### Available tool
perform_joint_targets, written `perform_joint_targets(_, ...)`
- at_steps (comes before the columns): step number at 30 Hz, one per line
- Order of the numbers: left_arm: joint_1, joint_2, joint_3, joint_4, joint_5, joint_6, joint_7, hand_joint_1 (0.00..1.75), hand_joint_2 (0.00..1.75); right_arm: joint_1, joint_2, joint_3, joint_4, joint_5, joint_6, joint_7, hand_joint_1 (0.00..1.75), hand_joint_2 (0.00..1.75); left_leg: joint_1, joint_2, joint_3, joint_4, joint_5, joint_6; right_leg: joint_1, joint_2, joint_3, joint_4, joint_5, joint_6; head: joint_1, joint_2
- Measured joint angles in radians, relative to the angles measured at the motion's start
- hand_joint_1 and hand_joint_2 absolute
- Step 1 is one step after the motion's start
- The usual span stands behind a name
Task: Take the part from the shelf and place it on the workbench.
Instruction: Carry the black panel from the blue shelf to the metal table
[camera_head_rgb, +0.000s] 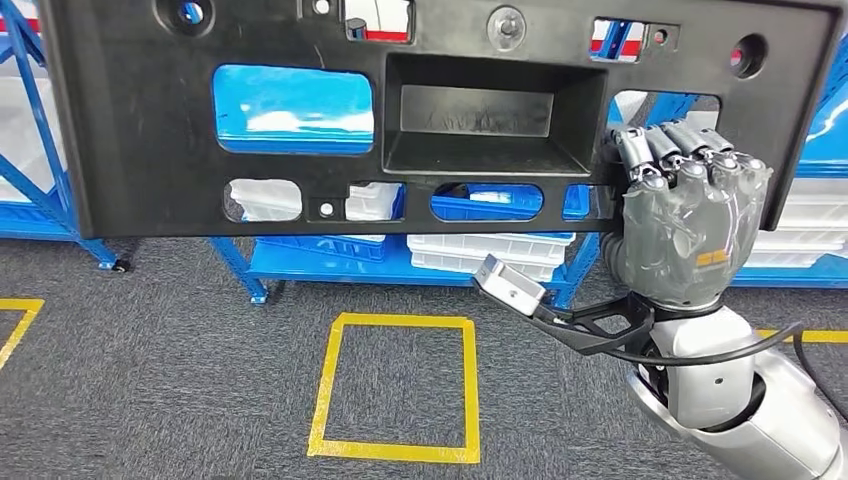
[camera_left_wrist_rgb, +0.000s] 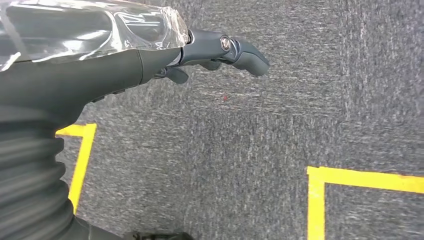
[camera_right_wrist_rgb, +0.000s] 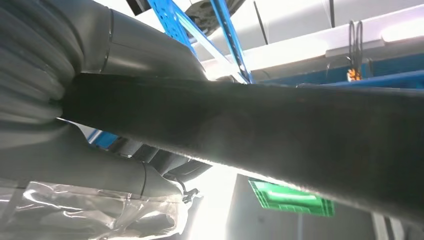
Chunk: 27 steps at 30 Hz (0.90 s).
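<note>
— What's around you?
— Blue shelving (camera_head_rgb: 330, 262) with white trays (camera_head_rgb: 480, 255) stands behind the black part (camera_head_rgb: 300, 45), which blocks much of my view. My right hand (camera_head_rgb: 690, 225) grips its right end, held up in the air.
— And underfoot?
— Grey carpet (camera_head_rgb: 180, 340) with a yellow taped square (camera_head_rgb: 400, 388).
— Your left hand (camera_left_wrist_rgb: 150, 65)?
— It hangs over the carpet holding nothing, fingers (camera_left_wrist_rgb: 240, 50) loosely extended. The part's top is cut off.

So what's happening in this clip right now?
The right robot hand grips a big black plastic panel by its right end and holds it up in front of the blue shelves. The left robot hand hangs over the grey carpet with nothing in it. The panel is off the shelf, not yet set down.
</note>
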Motion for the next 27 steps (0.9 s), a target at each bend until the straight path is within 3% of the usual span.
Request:
perform_joint_targets(2, 0.002, -0.001, 0.004, -0.001, 0.003, 0.0, 0.0, 0.0, 1.75, 0.0, 0.0, 0.0, 0.0, 0.0, 0.0, 0.0, 1.75, 1.75, 0.0, 0.002, -0.016, -0.003, 0.012, 0.015, -0.001, 0.0, -0.013, 0.003, 0.007, 0.01, 0.0, 0.0)
perform_joint_targets(3, 0.004, -0.001, 0.006, -0.001, 0.004, 0.0, 0.0, 0.0, 1.75, 0.001, 0.0, 0.0, 0.0, 0.0, 0.0, 0.0, 1.75, 1.75, 0.001, 0.003, -0.027, -0.002, 0.021, 0.023, -0.002, 0.0, -0.024, 0.021, -0.015, 0.014, 0.001, 0.0)
perform_joint_targets(4, 0.005, -0.001, 0.008, -0.001, 0.006, 0.0, 0.0, 0.0, 1.75, 0.002, 0.0, 0.0, 0.0, -0.001, 0.0, 0.0, 1.75, 1.75, 0.002, 0.005, -0.037, -0.003, 0.033, 0.031, -0.003, 0.001, -0.039, 0.062, -0.058, 0.017, 0.001, 0.0)
perform_joint_targets(6, 0.005, -0.001, 0.011, -0.002, 0.007, 0.0, 0.0, 0.0, 1.75, 0.003, -0.001, 0.0, 0.0, -0.003, 0.0, 0.0, 1.75, 1.75, 0.0, 0.008, -0.061, -0.001, 0.055, 0.04, -0.005, 0.001, -0.08, 0.205, -0.168, 0.02, 0.002, 0.0)
perform_joint_targets(7, 0.005, -0.001, 0.012, -0.002, 0.007, 0.0, 0.0, 0.0, 1.75, 0.005, -0.001, 0.001, 0.0, -0.003, 0.001, 0.0, 1.75, 1.75, -0.002, 0.008, -0.075, 0.0, 0.065, 0.042, -0.005, 0.001, -0.096, 0.279, -0.202, 0.021, 0.002, 0.0)
perform_joint_targets(8, 0.005, -0.001, 0.013, -0.002, 0.007, 0.0, 0.0, 0.0, 1.75, 0.006, -0.001, 0.001, 0.0, -0.003, 0.001, 0.0, 1.75, 1.75, -0.003, 0.008, -0.089, 0.002, 0.076, 0.042, -0.005, 0.001, -0.1, 0.329, -0.209, 0.022, 0.002, 0.0)
perform_joint_targets(9, 0.006, -0.001, 0.013, -0.002, 0.007, 0.0, 0.0, 0.0, 1.75, 0.007, -0.001, 0.001, 0.0, -0.003, 0.001, 0.0, 1.75, 1.75, -0.004, 0.008, -0.104, 0.005, 0.085, 0.042, -0.005, 0.001, -0.087, 0.343, -0.193, 0.021, 0.002, 0.0)
perform_joint_targets(10, 0.006, -0.001, 0.014, -0.003, 0.007, 0.0, 0.0, 0.0, 1.75, 0.008, -0.001, 0.001, 0.0, -0.003, 0.001, 0.0, 1.75, 1.75, -0.005, 0.008, -0.118, 0.009, 0.094, 0.04, -0.005, 0.001, -0.056, 0.319, -0.163, 0.02, 0.002, 0.0)
perform_joint_targets(12, 0.006, -0.001, 0.015, -0.004, 0.007, 0.0, -0.001, 0.0, 1.75, 0.008, -0.001, 0.001, 0.0, -0.003, 0.001, 0.0, 1.75, 1.75, -0.006, 0.007, -0.143, 0.018, 0.109, 0.035, -0.003, 0.001, 0.054, 0.177, -0.123, 0.014, 0.002, 0.0)
perform_joint_targets(14, 0.006, -0.001, 0.015, -0.004, 0.007, 0.0, -0.001, 0.0, 1.75, 0.006, -0.001, 0.0, -0.001, -0.002, 0.001, 0.0, 1.75, 1.75, -0.008, 0.005, -0.156, 0.025, 0.123, 0.027, 0.001, 0.001, 0.15, 0.032, -0.136, 0.008, 0.002, 0.0)
perform_joint_targets(15, 0.006, -0.001, 0.015, -0.004, 0.007, 0.0, -0.002, 0.0, 1.75, 0.006, -0.001, -0.001, -0.002, -0.002, 0.001, 0.0, 1.75, 1.75, -0.008, 0.005, -0.16, 0.026, 0.131, 0.021, 0.004, 0.001, 0.168, -0.002, -0.146, 0.004, 0.001, 0.0)
perform_joint_targets(17, 0.007, -0.001, 0.016, -0.004, 0.007, 0.0, -0.002, 0.0, 1.75, 0.006, -0.001, 0.0, -0.002, -0.002, 0.001, 0.0, 1.75, 1.75, -0.009, 0.005, -0.17, 0.028, 0.139, 0.01, 0.001, 0.0, 0.158, -0.01, -0.136, -0.005, 0.001, 0.0)
perform_joint_targets(18, 0.008, -0.001, 0.016, -0.004, 0.007, -0.001, -0.002, 0.0, 1.75, 0.005, 0.0, 0.0, -0.002, -0.002, 0.001, 0.0, 1.75, 1.75, -0.009, 0.004, -0.18, 0.044, 0.12, 0.004, -0.002, -0.001, 0.147, -0.01, -0.127, -0.011, 0.001, 0.0)
perform_joint_targets(19, 0.009, -0.001, 0.016, -0.004, 0.006, -0.001, -0.002, 0.0, 1.75, 0.005, 0.0, 0.001, -0.002, -0.003, 0.002, 0.0, 1.75, 1.75, -0.007, 0.004, -0.196, 0.078, 0.083, -0.002, -0.006, -0.003, 0.134, -0.01, -0.115, -0.017, 0.0, 0.0)
perform_joint_targets(21, 0.009, -0.001, 0.016, -0.005, 0.006, -0.002, -0.002, 0.0, 1.75, 0.004, 0.0, 0.002, -0.002, -0.004, 0.002, 0.0, 1.75, 1.75, 0.001, 0.004, -0.236, 0.206, -0.022, -0.014, -0.006, -0.003, 0.107, -0.009, -0.093, -0.024, -0.002, 0.0)
perform_joint_targets(22, 0.009, -0.001, 0.016, -0.005, 0.005, -0.002, -0.002, 0.0, 1.75, 0.004, 0.0, 0.002, -0.002, -0.005, 0.002, 0.0, 1.75, 1.75, 0.004, 0.004, -0.254, 0.279, -0.059, -0.019, -0.006, -0.004, 0.093, -0.008, -0.082, -0.025, -0.003, 0.0)
perform_joint_targets(23, 0.009, -0.001, 0.016, -0.005, 0.004, -0.003, -0.002, 0.0, 1.75, 0.004, 0.0, 0.003, -0.002, -0.005, 0.003, 0.0, 1.75, 1.75, 0.006, 0.004, -0.261, 0.334, -0.073, -0.023, -0.005, -0.004, 0.079, -0.007, -0.072, -0.024, -0.003, 0.0)
perform_joint_targets(24, 0.009, -0.001, 0.016, -0.005, 0.003, -0.004, -0.002, 0.0, 1.75, 0.004, 0.0, 0.003, -0.002, -0.006, 0.004, 0.0, 1.75, 1.75, 0.007, 0.004, -0.254, 0.357, -0.063, -0.025, -0.005, -0.004, 0.065, -0.005, -0.062, -0.023, -0.003, 0.0)
perform_joint_targets(25, 0.009, -0.001, 0.016, -0.005, 0.001, -0.004, -0.002, 0.0, 1.75, 0.004, 0.0, 0.004, -0.002, -0.006, 0.006, 0.0, 1.75, 1.75, 0.008, 0.004, -0.229, 0.34, -0.036, -0.025, -0.005, -0.003, 0.051, -0.003, -0.052, -0.022, -0.003, 0.0)
perform_joint_targets(27, 0.007, -0.001, 0.016, -0.005, -0.002, -0.005, -0.002, 0.0, 1.75, 0.003, 0.0, 0.004, -0.002, -0.007, 0.01, 0.0, 1.75, 1.75, 0.007, 0.004, -0.13, 0.21, 0.014, -0.019, -0.003, -0.002, 0.03, -0.002, -0.034, -0.016, -0.003, 0.0)
